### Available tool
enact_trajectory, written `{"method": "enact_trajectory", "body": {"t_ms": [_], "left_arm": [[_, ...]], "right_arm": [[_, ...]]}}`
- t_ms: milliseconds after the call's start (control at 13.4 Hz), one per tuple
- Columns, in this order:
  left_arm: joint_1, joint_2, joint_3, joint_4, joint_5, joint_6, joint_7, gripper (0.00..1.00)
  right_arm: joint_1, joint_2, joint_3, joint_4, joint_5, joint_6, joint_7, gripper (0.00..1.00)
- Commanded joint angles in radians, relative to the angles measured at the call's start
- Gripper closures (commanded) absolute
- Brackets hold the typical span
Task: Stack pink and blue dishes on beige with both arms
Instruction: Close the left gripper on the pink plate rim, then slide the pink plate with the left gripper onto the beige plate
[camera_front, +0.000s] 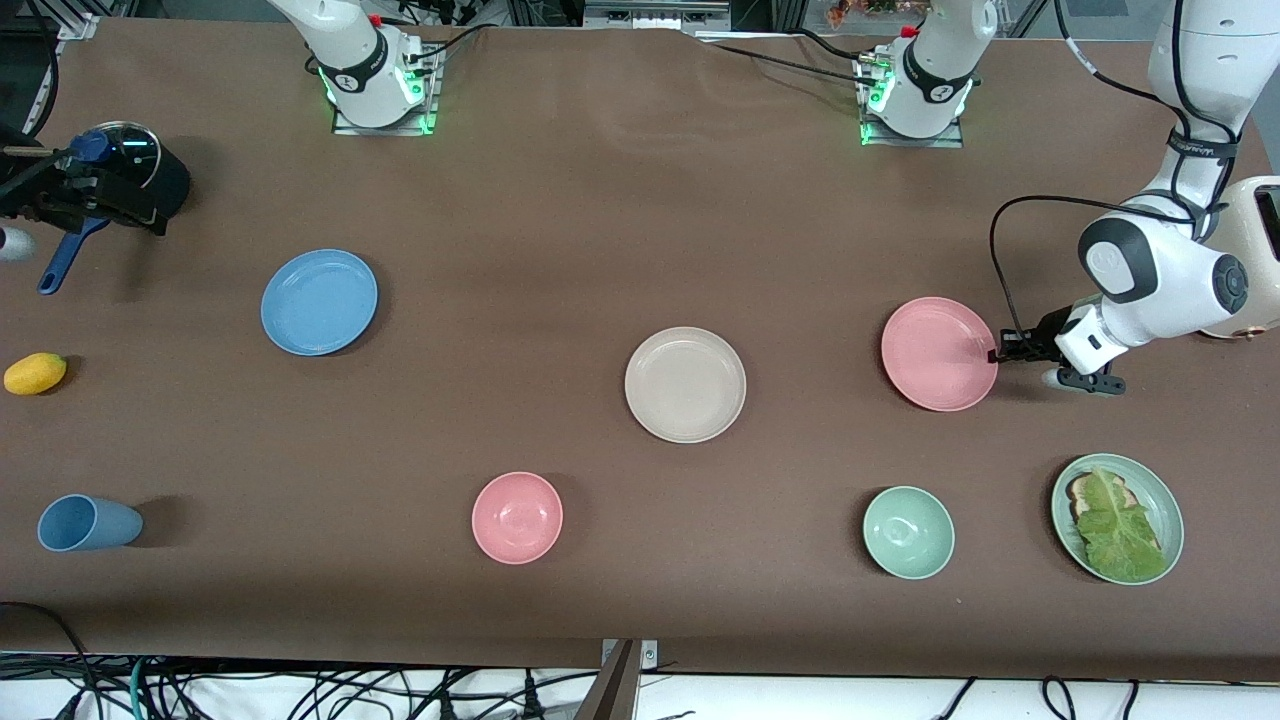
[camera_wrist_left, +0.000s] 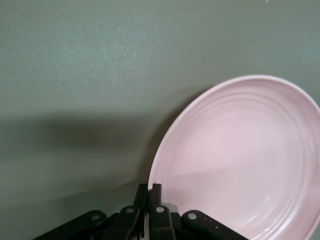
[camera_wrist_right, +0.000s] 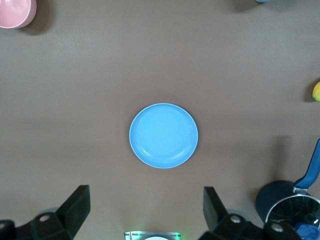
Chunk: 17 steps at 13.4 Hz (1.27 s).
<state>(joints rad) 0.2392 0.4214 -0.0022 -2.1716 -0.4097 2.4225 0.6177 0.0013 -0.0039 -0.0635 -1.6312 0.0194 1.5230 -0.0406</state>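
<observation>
The pink plate (camera_front: 935, 352) (camera_wrist_left: 245, 165) lies toward the left arm's end of the table. My left gripper (camera_front: 994, 355) (camera_wrist_left: 150, 188) is shut on its rim, on the edge that faces the left arm's end. The beige plate (camera_front: 685, 384) sits bare in the middle of the table. The blue plate (camera_front: 319, 301) (camera_wrist_right: 163, 135) rests toward the right arm's end. My right gripper (camera_wrist_right: 146, 192) hangs high over the table between its base and the blue plate. It is open and holds nothing.
A pink bowl (camera_front: 517, 517), a green bowl (camera_front: 908, 532) and a green plate with bread and lettuce (camera_front: 1160, 490) stand nearest the front camera. A blue cup (camera_front: 88, 523), a yellow fruit (camera_front: 35, 373) and a lidded black pot (camera_front: 135, 160) line the right arm's end. A cream toaster (camera_front: 1262, 240) stands beside the left arm.
</observation>
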Motion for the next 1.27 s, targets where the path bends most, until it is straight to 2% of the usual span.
{"method": "enact_trajectory", "body": {"t_ms": [0, 149, 670, 1043, 1191], "left_arm": [[0.006, -0.013, -0.002, -0.011, -0.032, 0.004, 0.034, 1.0], [0.0, -0.022, -0.002, -0.004, -0.031, -0.011, 0.031, 1.0], [-0.046, -0.131, -0.005, 0.056, -0.026, -0.206, -0.041, 1.0], [-0.161, -0.142, -0.018, 0.107, -0.017, -0.226, -0.238, 1.0], [-0.179, -0.141, -0.079, 0.134, -0.014, -0.226, -0.362, 1.0]], "right_arm": [[-0.017, -0.008, 0.014, 0.007, -0.001, -0.015, 0.008, 0.0], [-0.017, -0.008, 0.014, 0.007, -0.001, -0.015, 0.008, 0.0], [-0.017, -0.008, 0.014, 0.007, -0.001, -0.015, 0.008, 0.0], [-0.017, -0.007, 0.014, 0.005, -0.001, -0.015, 0.008, 0.0], [-0.017, -0.008, 0.014, 0.005, -0.001, -0.015, 0.008, 0.0]]}}
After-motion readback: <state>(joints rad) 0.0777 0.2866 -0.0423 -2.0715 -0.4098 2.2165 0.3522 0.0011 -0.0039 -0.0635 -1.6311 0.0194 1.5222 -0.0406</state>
